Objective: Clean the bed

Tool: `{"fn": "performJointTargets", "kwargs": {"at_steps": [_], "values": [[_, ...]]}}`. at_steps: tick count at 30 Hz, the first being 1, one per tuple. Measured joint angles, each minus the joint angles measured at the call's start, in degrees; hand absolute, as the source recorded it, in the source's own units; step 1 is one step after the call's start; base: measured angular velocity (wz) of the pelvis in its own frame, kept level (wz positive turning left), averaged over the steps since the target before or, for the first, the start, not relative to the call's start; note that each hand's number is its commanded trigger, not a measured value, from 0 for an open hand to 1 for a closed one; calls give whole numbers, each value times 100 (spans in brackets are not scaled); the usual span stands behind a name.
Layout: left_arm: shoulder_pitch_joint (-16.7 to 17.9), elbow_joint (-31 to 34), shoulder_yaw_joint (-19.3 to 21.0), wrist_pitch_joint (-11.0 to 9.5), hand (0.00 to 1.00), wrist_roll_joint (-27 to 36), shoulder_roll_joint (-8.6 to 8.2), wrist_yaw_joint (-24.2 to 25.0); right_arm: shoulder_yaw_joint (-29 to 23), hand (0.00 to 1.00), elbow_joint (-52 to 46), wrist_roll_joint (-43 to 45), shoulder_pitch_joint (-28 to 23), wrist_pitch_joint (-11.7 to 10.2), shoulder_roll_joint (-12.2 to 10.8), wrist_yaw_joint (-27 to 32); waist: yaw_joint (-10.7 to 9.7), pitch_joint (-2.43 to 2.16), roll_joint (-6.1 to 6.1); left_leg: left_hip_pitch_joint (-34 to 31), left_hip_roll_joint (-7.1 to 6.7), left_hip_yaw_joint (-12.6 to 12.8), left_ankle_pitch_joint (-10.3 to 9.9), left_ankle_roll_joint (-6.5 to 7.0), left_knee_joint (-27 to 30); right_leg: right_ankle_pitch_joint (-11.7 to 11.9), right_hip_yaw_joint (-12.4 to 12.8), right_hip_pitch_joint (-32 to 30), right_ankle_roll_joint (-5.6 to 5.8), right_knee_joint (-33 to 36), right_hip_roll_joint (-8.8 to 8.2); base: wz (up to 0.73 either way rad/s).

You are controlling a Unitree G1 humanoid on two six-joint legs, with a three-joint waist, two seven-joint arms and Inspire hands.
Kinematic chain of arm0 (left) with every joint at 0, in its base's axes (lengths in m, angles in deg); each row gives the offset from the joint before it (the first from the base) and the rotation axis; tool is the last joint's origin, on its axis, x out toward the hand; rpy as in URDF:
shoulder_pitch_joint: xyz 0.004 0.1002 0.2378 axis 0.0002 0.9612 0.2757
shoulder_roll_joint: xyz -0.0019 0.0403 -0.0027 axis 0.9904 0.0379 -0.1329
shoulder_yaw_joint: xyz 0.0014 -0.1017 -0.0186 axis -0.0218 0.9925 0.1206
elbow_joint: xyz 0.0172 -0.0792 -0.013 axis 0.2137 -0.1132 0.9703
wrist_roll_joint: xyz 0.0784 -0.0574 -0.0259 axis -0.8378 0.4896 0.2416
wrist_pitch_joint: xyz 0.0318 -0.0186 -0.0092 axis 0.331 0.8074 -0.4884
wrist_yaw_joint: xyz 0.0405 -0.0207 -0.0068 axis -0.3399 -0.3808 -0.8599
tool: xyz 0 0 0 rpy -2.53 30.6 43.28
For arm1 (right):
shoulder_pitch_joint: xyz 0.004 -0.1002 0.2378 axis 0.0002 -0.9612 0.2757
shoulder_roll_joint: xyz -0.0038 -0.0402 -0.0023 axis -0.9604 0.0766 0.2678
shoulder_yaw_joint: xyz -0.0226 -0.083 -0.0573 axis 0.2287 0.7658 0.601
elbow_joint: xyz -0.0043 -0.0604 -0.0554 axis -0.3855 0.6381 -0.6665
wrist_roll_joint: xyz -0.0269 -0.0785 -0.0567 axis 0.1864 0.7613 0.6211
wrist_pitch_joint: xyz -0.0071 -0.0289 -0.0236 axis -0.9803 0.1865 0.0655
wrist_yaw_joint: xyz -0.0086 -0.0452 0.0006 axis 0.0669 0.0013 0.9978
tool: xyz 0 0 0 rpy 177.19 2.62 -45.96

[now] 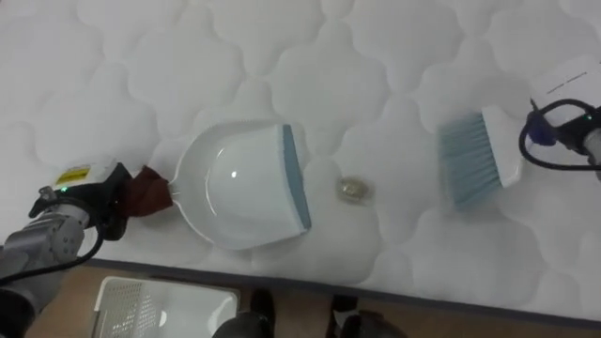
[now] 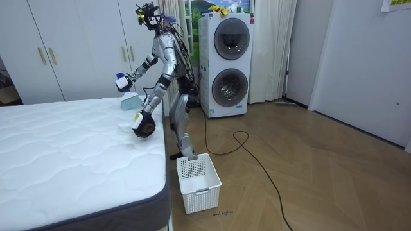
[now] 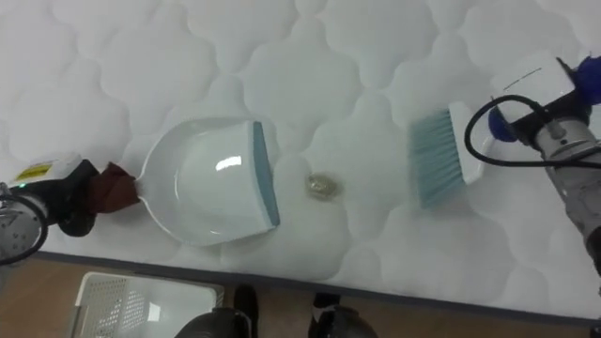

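A white dustpan (image 1: 246, 185) with a grey-blue lip lies flat on the white quilted mattress (image 1: 310, 56) near its front edge. My left hand (image 1: 86, 200) is curled round the pan's brown handle (image 1: 147, 191) at the left. A small crumpled scrap (image 1: 354, 190) rests on the mattress just right of the pan's lip. Further right, a white brush (image 1: 474, 158) with pale blue bristles hovers over the bed, bristles pointing towards the scrap, held in my right hand (image 3: 554, 131). In the room view I stand at the bed's side, bent over it.
A white slatted basket (image 1: 164, 305) stands on the wooden floor by the bed's edge, also seen as the basket (image 2: 198, 183) beside my feet. A stacked washer and dryer (image 2: 225, 64) and white wardrobes (image 2: 70, 45) stand behind me.
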Motion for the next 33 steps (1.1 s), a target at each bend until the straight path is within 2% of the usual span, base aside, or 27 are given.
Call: {"fn": "performJointTargets", "kwargs": {"at_steps": [4,6,8,10,15,20,23,28,33], "values": [[45,100,-28,-30,100,12,98,-13,61,100,-285,42,-16,-27,-27,8,-44,0,1,-1,3,-5,1,0,-29,6,-15,1,-1,-33,2,0],[85,210,-32,-82,100,1,216,-13,59,100,-477,135,-16,-83,-27,67,-64,-2,4,1,10,-9,11,-9,-76,41,-13,16,-5,-105,22,0],[87,224,-51,-90,100,-7,251,-12,60,100,-561,148,-17,-153,-27,111,-68,-2,3,2,10,-10,18,-10,-99,58,-5,22,-1,-123,33,0],[92,226,-73,-91,100,-16,262,-12,60,100,-632,151,-24,-216,-27,140,-65,-3,3,2,9,-10,18,-10,-103,59,-4,23,0,-137,37,-2],[154,308,-85,-55,100,-110,262,-11,71,100,-1185,222,-349,-210,-112,132,-7,-14,-10,64,40,2,18,-11,-116,89,-22,114,5,-242,96,-4],[227,436,-84,-28,100,-120,258,-13,72,100,-1428,277,-532,-206,-342,62,-6,-18,-5,64,54,1,18,-11,-84,96,-25,118,1,-225,93,0],[300,442,-98,-21,100,-125,254,-5,97,100,-1622,318,-701,-199,-347,-23,-5,-24,7,63,104,-8,15,-15,-59,113,-76,138,-18,-220,91,2],[449,532,-174,76,100,-227,251,-29,145,100,-1778,323,-947,-74,-371,-78,-7,-75,81,46,98,-18,10,-24,-44,140,-153,158,-46,-225,93,3],[648,542,-185,96,100,-225,213,-123,217,100,-1784,333,-1169,6,-371,-47,9,-148,194,53,104,-11,11,-25,-1,147,-149,163,-55,-201,93,0]]}}
